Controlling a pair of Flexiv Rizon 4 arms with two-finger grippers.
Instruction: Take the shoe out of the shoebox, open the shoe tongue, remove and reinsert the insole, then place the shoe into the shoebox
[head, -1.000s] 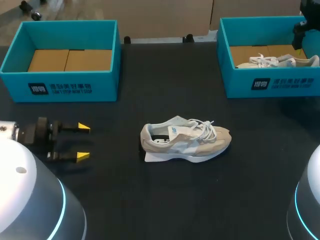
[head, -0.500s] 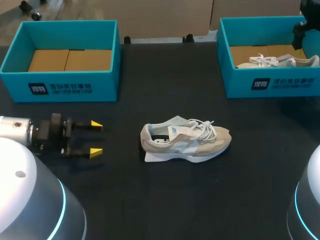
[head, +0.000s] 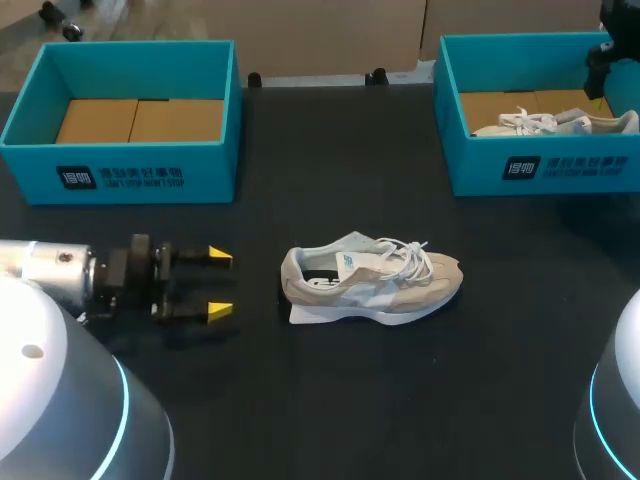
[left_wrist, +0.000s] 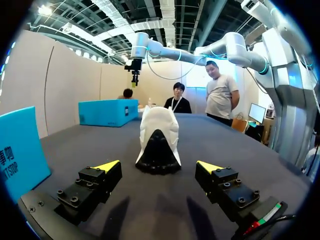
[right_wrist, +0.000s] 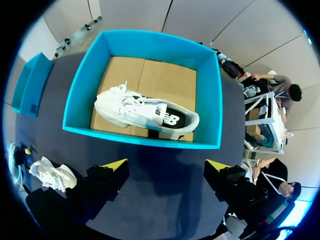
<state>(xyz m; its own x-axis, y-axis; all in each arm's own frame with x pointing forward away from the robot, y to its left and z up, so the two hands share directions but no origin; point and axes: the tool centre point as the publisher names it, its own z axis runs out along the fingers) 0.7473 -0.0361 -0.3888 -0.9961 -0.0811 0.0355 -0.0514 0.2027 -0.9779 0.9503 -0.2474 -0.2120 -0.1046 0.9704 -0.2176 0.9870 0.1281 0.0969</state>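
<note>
Advanced the left gripper (head: 220, 284) along the table (head: 300, 400) toward the shoe (head: 370, 278) over the last second; shoe itself unmoved.

Head view: fingers spread wide, holding nothing, near the heel but apart from it. Shoe upright on its sole mid-table, well apart from the left shoebox (head: 125, 175) and the right shoebox (head: 540, 175).

Left wrist view: heel straight ahead of the wide fingers, untouched.

Right wrist view: right gripper (right_wrist: 167, 165) above the right shoebox, fingers wide, gripping nothing; second shoe (right_wrist: 145, 114) lying inside.
</note>
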